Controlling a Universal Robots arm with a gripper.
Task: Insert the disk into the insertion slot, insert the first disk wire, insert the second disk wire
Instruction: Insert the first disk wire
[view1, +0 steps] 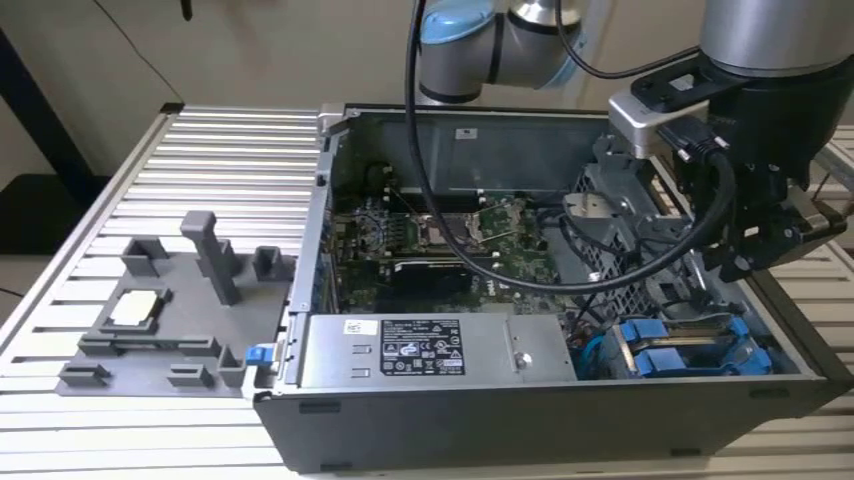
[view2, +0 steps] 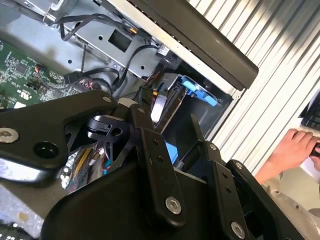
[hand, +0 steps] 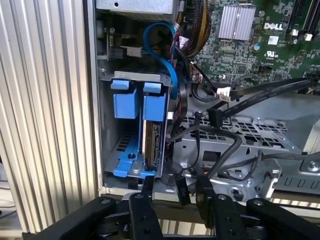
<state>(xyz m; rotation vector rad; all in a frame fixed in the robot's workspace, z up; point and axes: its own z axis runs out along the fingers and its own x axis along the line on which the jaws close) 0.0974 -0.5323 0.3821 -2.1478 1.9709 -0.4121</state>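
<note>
The jaws stand parted over the open end of the computer case (view1: 534, 420), their two black fingers (hand: 148, 187) well apart and clamped on nothing that shows. In the first wrist view the end of a black wire (hand: 181, 192) lies in the gap between the fingertips; whether either finger touches it cannot be told. Straight ahead of the jaws is the insertion slot (hand: 106, 125), a grey sheet-metal bay in the corner of the case. The disk (hand: 153, 145) is seated in it on edge, its silver side showing beneath a bright blue end tab. A second blue frame (hand: 125, 102) stands just beside the disk, on the side away from the wiring. A blue cable (hand: 167, 55) loops beyond the bay, farther from the jaws, and more black wires (hand: 260, 92) cross the perforated metal on the disk's other side toward the motherboard (view1: 427, 240). In the exterior view the jaws hang just above the blue frames, with the silver power-supply box (view1: 427, 350) next to the bay. A grey fixture tray (view1: 160, 320) rests well away on the ribbed surface (view1: 227, 160). A person's hand (view2: 295, 147) lies outside the case, past the jaws.
</note>
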